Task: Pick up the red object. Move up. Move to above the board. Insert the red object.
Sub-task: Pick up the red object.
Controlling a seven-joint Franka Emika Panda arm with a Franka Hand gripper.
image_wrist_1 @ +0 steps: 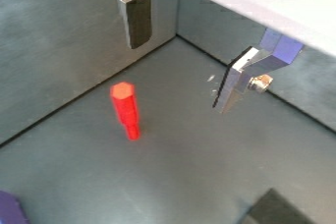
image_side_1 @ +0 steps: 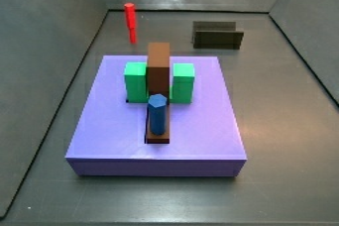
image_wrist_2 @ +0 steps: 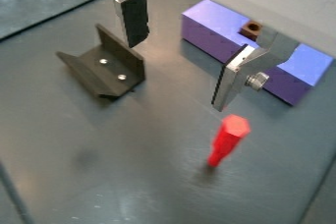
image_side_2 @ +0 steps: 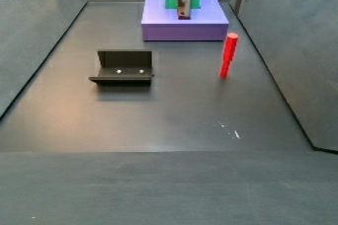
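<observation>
Robot gripper [image_wrist_2: 178, 56] held open above a dark floor, with a thin bright red rod-like peg [image_wrist_2: 227, 141] standing free below it.

Both wrist views look down past the gripper's two flat silver fingers [image_wrist_1: 136, 17] with dark pads — they are spread wide apart with nothing between them. The red peg stands upright on the dark grey floor [image_side_2: 158, 120], untouched, off to one side of the gap between the fingers. In both side views the peg [image_side_2: 228, 54] stands beside the large flat lavender-purple square board [image_side_1: 157, 121], apart from it. The board carries green blocks [image_side_1: 137, 81], a brown bar [image_side_1: 159, 71] and a blue cylinder [image_side_1: 157, 113]. The dark U-shaped fixture [image_side_2: 123, 68] stands on the floor, well apart from the peg. Only the two fingertips show at the edge of a side view — the arm itself is out of sight.
</observation>
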